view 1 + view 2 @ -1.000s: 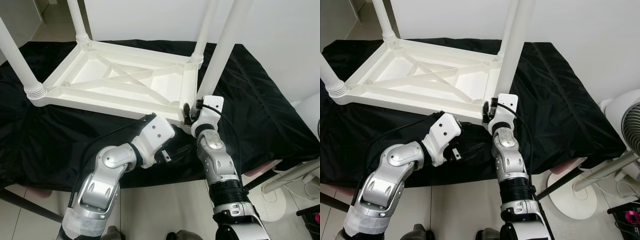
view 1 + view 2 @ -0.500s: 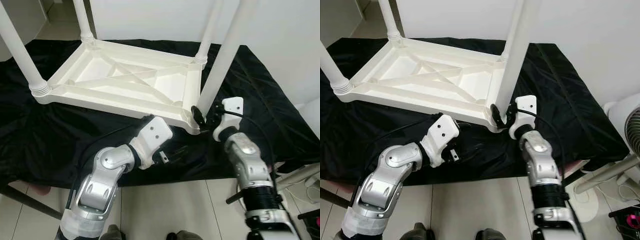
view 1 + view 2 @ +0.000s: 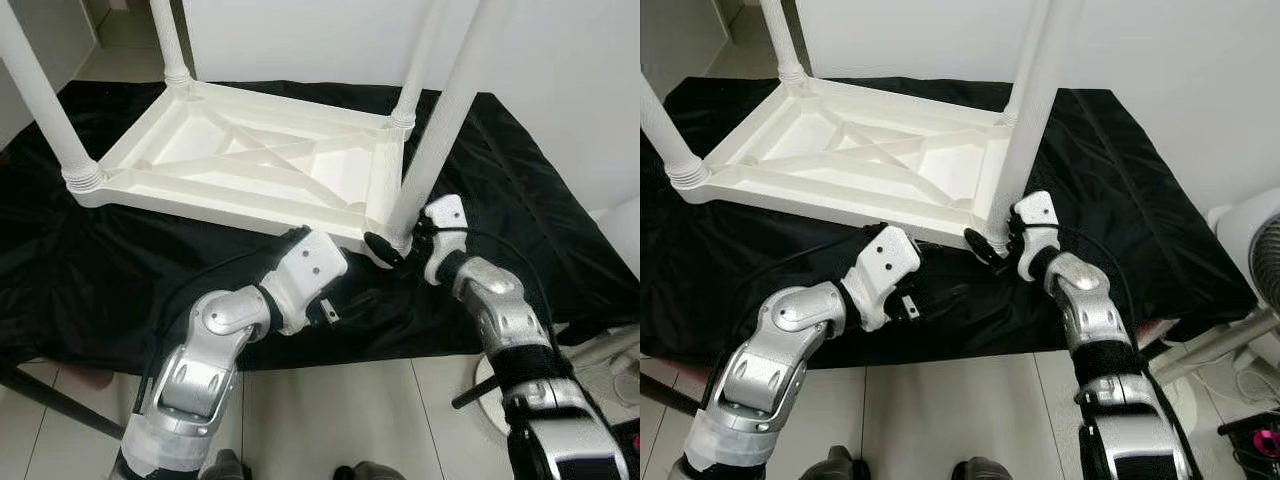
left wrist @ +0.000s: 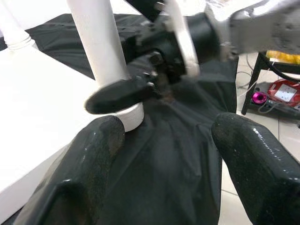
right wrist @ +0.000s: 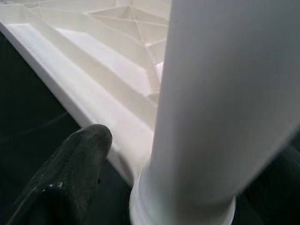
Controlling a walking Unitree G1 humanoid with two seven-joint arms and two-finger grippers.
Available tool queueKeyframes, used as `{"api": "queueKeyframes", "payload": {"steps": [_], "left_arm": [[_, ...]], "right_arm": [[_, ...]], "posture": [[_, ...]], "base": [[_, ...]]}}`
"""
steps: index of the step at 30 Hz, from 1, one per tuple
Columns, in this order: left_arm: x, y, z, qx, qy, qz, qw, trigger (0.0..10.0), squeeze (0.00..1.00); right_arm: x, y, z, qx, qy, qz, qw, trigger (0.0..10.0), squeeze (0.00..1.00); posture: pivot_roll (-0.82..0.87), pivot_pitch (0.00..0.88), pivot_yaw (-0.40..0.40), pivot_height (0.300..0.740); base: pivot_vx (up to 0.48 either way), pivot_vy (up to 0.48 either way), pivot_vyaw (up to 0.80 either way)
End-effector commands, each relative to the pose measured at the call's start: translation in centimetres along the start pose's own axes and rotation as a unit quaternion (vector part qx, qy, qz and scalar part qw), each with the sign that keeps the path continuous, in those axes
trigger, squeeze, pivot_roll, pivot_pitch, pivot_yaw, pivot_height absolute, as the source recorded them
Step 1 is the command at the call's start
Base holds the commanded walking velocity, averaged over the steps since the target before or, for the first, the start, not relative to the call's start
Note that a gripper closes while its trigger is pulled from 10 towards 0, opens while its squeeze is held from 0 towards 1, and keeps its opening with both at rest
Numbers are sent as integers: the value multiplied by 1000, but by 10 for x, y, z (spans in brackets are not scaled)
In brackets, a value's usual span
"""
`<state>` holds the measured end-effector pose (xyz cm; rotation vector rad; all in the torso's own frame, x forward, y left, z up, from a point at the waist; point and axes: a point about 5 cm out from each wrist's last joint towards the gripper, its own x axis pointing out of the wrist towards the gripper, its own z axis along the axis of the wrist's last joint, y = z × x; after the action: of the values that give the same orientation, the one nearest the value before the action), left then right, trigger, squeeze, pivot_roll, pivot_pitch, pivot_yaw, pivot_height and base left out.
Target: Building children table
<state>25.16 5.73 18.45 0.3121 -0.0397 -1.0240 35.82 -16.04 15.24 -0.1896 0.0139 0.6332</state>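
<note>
A big black cloth (image 3: 520, 200) covers the tabletop and hangs over its near edge. It is wrinkled. On the cloth lies a white plastic children table (image 3: 250, 165), flipped upside down, with its four round legs (image 3: 440, 130) sticking up. Pale floor tiles (image 3: 330, 420) lie below.

Lighting and picture quality: bright, even indoor light; head views sharp.
Head views: white table (image 3: 250, 160) near overexposed, ribs marked by soft shading; black cloth (image 3: 520, 190) swallows detail, faint sheen on folds; silver arms carry small highlights; straight legs bow slightly toward frame edges. Left wrist view: near fingers (image 4: 89, 173) soft, background arm motion-blurred. Right wrist view: leg (image 5: 215, 93) close, out of focus, shaded grey on one side.
</note>
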Motion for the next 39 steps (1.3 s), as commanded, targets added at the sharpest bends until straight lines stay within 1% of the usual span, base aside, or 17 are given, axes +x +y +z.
{"api": "queueKeyframes", "payload": {"steps": [1,3,4,5,6,16,17,18,21,23,24,26,29,33,35,37,39], "left_arm": [[0,5,0,4,3,51,999,10000,0],[-1,6,0,4,3,52,999,10000,0],[-1,6,0,5,3,54,999,10000,0],[-1,6,0,5,3,54,999,10000,0],[-2,6,0,4,3,57,998,10000,0],[-4,5,-1,0,5,66,998,10000,0],[-4,5,-1,0,5,66,998,10000,0],[-4,5,-1,0,5,66,998,10000,0],[-4,6,0,-1,4,66,998,10000,0],[-4,6,0,-1,4,66,998,10000,0],[-4,6,-1,-1,5,64,998,10000,0],[-3,6,-1,-1,5,63,998,10000,0],[-4,7,-1,0,5,63,998,10000,0],[-4,6,-1,-1,4,63,998,10000,0],[-4,6,-1,-1,4,62,998,10000,0],[-4,6,-1,-1,4,61,998,10000,0],[-3,6,0,0,4,61,998,10000,0]], "right_arm": [[0,-1,-3,-7,10,5,1000,10000,0],[3,-2,-3,-10,16,8,1000,10000,0],[5,-3,-3,-10,20,12,1000,5922,0],[5,-3,-3,-10,20,12,1000,5922,0],[5,-4,-5,-7,24,17,1000,0,0],[2,-6,-16,4,40,22,999,0,0],[2,-6,-18,10,40,17,999,8745,0],[3,-6,-18,18,38,9,999,10000,0],[7,-2,-16,41,29,-2,999,10000,0],[7,-2,-16,41,29,-2,999,10000,0],[12,5,-12,51,16,-20,998,10000,0],[14,7,-11,53,11,-25,998,10000,0],[21,14,-6,71,5,-90,993,10000,0],[23,17,-5,75,7,-108,991,10000,0],[28,24,-4,88,7,-171,981,10000,0],[29,25,-4,92,7,-188,978,10000,0],[33,35,0,98,1,-274,957,10000,0]], "posture": [[-30,19,-46,740],[-26,21,-49,740],[-21,23,-54,740],[-21,23,-54,740],[-16,25,-58,740],[-11,37,-65,740],[-13,37,-64,740],[-14,38,-64,740],[-18,45,-61,740],[-18,45,-61,740],[-23,41,-58,740],[-23,41,-58,740],[-25,43,-56,740],[-26,43,-54,740],[-26,43,-56,740],[-26,43,-56,740],[-26,42,-57,740]], "base": [[0,0,0],[0,0,0],[0,0,0],[0,0,0],[0,0,0],[0,0,0],[0,0,0],[0,0,0],[0,0,0],[0,0,0],[0,0,0],[0,0,0],[0,0,0],[0,0,0],[0,0,0],[0,0,0],[0,0,0]]}}
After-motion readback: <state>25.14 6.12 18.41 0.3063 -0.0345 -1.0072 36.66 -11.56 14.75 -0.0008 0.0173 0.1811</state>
